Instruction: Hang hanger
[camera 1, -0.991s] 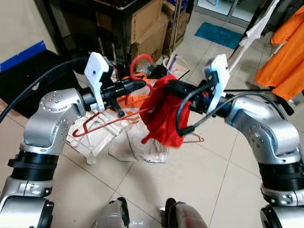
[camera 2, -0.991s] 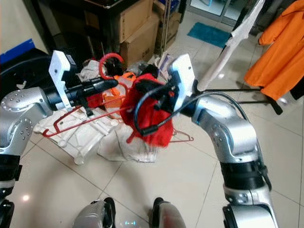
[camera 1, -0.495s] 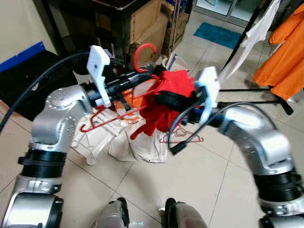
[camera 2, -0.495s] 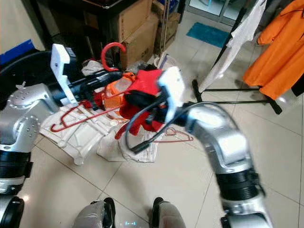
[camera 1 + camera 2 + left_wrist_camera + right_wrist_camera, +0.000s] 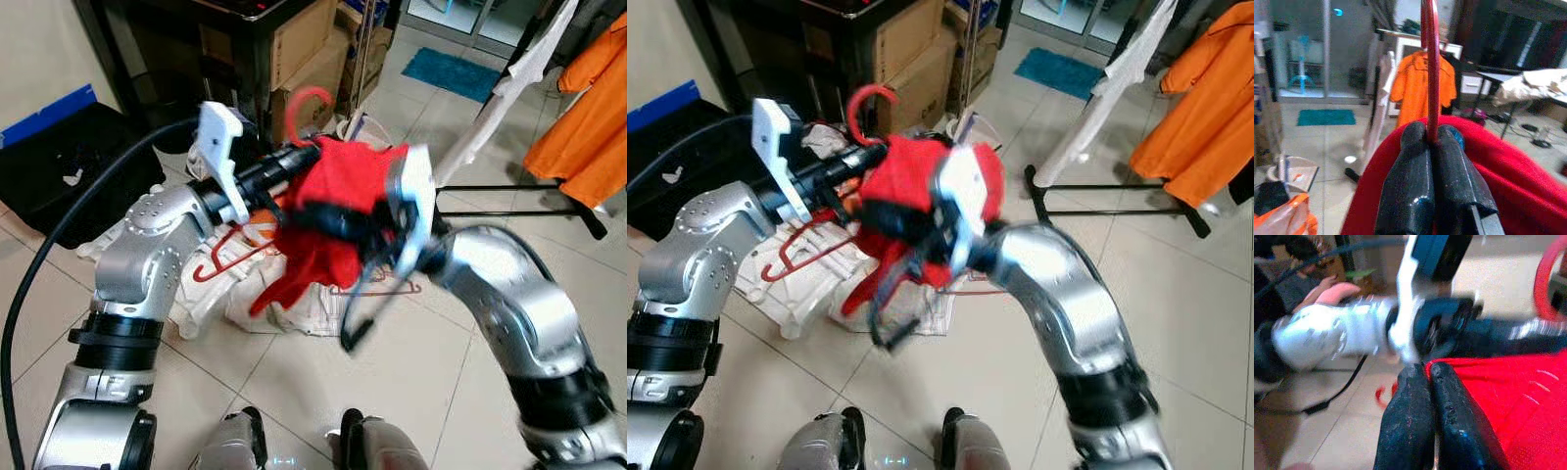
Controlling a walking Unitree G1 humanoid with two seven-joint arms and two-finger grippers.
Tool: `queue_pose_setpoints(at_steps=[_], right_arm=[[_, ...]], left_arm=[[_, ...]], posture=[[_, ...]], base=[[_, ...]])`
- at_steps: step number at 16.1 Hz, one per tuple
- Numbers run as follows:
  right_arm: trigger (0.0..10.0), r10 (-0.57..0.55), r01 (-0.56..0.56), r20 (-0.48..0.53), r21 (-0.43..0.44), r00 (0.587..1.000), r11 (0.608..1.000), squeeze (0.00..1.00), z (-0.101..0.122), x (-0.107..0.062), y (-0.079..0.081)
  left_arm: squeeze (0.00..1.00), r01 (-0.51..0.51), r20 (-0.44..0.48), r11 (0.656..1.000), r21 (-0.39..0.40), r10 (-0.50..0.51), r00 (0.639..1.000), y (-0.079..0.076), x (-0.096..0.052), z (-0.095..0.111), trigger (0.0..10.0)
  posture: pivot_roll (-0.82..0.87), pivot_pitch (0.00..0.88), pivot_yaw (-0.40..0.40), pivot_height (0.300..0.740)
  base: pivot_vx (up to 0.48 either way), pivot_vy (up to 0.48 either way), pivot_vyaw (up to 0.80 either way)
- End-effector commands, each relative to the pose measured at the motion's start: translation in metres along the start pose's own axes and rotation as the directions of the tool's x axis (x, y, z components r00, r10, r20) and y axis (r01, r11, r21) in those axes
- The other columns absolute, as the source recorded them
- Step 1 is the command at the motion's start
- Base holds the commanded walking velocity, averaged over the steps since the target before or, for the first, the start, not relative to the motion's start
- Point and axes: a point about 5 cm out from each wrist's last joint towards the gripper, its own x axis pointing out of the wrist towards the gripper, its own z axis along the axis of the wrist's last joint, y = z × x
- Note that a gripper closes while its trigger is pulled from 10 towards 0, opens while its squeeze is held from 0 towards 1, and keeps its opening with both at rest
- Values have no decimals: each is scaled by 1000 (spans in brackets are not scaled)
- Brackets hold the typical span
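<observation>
Two head cameras look forward and down from close above both arms onto the tiled floor (image 5: 421, 382). Each wrist camera looks along its own black fingers at very close range; all four views share the red cloth (image 5: 343, 196).

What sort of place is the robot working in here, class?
Probably a lived-in home's laundry or storage corner: an orange shirt hangs on a clothes rack, cardboard boxes are stacked behind, and laundry lies on the tiled floor.

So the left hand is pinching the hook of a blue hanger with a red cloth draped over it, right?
Not quite: the hanger is red, not blue. The left wrist view shows the left hand shut on its hook, with the red cloth draped over it.
</observation>
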Motion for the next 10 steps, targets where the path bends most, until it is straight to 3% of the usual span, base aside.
queue_pose_setpoints(at_steps=[1, 3, 7, 10], right_arm=[[0, 66, -66, -11, -25, 998, 998, 0, -3, -2, 9], [0, -7, -1, -117, -69, 993, 998, 0, -23, -10, 0], [0, -72, 67, -82, -59, 994, 996, 0, -28, -3, -4], [0, -191, 184, -86, -90, 978, 979, 0, -49, 8, -13]], left_arm=[[0, -25, 63, 999, 28, 23, 998, 3, 4, 15, 10000], [0, -22, 67, 999, 32, 20, 998, 2, 3, 17, 10000], [0, -10, 128, 1000, 9, 9, 992, -2, 9, 24, 10000], [0, 30, 239, 998, -48, -18, 971, -14, 17, 42, 10000]], posture=[[-131, 157, -48, 740], [-134, 161, -43, 740], [-136, 164, -41, 740], [-137, 166, -38, 740]], base=[[0, 0, 0], [0, 0, 0], [0, 0, 0], [0, 0, 0]])
